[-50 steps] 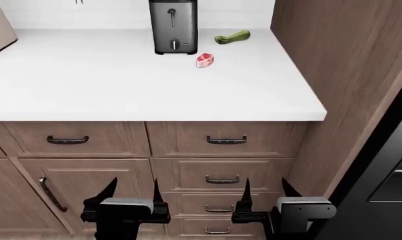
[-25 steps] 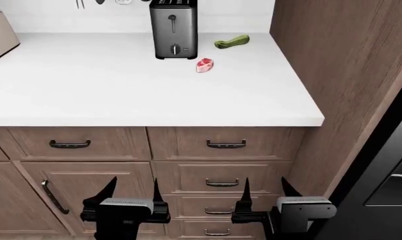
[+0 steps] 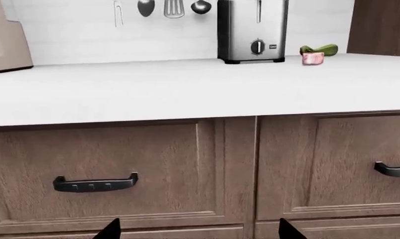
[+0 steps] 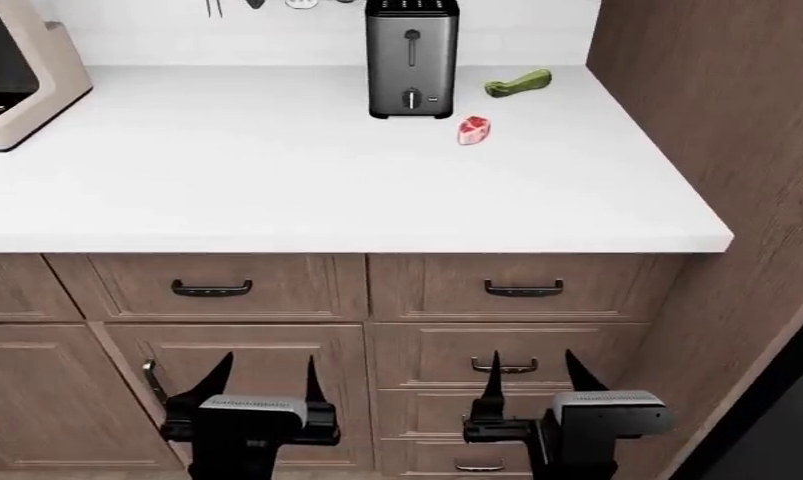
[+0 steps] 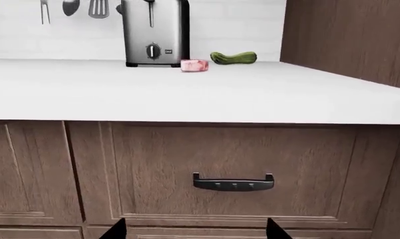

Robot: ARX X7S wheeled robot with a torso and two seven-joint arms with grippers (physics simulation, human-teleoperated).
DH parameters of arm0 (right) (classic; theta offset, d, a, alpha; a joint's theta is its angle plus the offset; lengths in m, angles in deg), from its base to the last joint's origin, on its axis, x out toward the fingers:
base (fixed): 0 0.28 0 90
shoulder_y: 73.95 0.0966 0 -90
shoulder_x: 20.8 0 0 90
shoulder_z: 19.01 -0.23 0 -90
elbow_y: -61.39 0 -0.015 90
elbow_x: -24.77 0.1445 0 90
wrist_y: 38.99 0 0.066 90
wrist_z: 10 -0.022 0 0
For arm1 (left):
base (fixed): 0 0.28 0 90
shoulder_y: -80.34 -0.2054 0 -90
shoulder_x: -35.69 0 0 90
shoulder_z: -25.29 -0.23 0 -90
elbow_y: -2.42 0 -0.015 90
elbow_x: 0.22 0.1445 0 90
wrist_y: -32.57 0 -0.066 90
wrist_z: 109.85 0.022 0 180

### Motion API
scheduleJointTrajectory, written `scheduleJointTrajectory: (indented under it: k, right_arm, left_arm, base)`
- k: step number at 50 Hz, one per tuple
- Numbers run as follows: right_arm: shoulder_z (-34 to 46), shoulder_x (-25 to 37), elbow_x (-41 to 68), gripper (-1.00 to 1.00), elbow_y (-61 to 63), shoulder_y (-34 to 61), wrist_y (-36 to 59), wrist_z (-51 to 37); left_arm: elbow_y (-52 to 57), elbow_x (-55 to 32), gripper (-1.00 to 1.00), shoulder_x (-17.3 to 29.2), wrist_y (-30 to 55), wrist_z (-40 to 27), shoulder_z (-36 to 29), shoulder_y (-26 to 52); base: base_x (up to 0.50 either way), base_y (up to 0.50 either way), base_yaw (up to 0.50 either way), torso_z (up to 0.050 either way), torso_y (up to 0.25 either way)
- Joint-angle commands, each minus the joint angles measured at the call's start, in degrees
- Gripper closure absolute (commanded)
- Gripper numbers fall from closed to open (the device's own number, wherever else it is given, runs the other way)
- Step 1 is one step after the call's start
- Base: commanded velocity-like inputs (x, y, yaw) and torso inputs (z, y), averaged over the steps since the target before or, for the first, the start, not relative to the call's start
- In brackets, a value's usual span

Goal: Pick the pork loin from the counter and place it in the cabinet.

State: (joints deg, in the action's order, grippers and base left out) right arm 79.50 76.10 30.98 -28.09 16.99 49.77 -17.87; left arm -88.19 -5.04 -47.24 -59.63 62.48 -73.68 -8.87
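Observation:
The pork loin (image 4: pixel 473 130) is a small pink-red slice with a pale rim, lying on the white counter (image 4: pixel 281 170) just right of the toaster; it also shows as the pork loin (image 3: pixel 313 59) and the pork loin (image 5: pixel 194 65) in the wrist views. Both grippers hang in front of the drawers, at about the counter's height. My left gripper (image 4: pixel 261 378) is open and empty, its tips apart. My right gripper (image 4: pixel 532 375) is open and empty too. Brown cabinet fronts (image 4: pixel 228 290) fill the space under the counter, all shut.
A steel toaster (image 4: pixel 412 58) stands at the back of the counter, a green zucchini (image 4: pixel 519 83) to its right. A beige appliance (image 4: pixel 14 70) sits at the far left. A tall wooden panel (image 4: pixel 735 130) rises on the right. Utensils (image 3: pixel 163 7) hang on the wall.
The head view has shifted left: toaster, pork loin and zucchini now sit further right in it, and more of the beige appliance shows. Both grippers stay open and in place.

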Motion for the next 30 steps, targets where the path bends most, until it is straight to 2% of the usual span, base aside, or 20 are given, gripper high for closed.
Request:
scheduleJointTrajectory:
  k: [1, 6, 13, 17, 23, 30]
  right_arm:
    - [0.44, 0.51, 1.0, -1.0, -0.99, 0.6, -0.31, -0.23]
    - [0.81, 1.29, 1.69, -1.0, 5.34, -0.44, 1.13, -0.29]
    - [1.97, 4.8, 0.29, -1.0, 31.2, -1.19, 14.07, -2.18]
    - [3.47, 5.62, -0.46, -1.0, 41.57, 0.99, 21.04, -2.56]
    - [4.75, 6.17, -0.67, -1.0, 47.75, 1.5, 24.45, -2.68]
    - [4.38, 6.42, -0.17, -1.0, 49.15, 0.95, 25.26, -3.22]
  left_arm:
    - [-0.49, -0.55, -1.0, 0.3, -0.13, -0.55, -0.71, 0.34]
    - [4.52, 0.09, -1.0, 0.86, 2.5, -2.26, -0.42, 0.07]
    - [29.01, 0.14, -1.0, 2.57, 13.56, -6.64, 3.07, -0.14]
    - [37.49, -1.66, -1.0, 3.68, 19.04, -6.88, 4.69, 1.67]
    - [40.86, -2.3, -1.0, 4.8, 18.33, -6.42, 5.14, 1.86]
    - [41.1, -3.27, -1.0, 5.71, 15.9, -5.24, 5.0, 1.23]
  base:
    - [0.0, 0.0, 0.0, 0.0, 0.0]
    - [0.0, 0.0, 0.0, 0.0, 0.0]
    - [0.0, 0.0, 0.0, 0.0, 0.0]
    - [0.0, 0.0, 0.0, 0.0, 0.0]
    - [0.0, 0.0, 0.0, 0.0, 0.0]
    - [0.0, 0.0, 0.0, 0.0, 0.0]
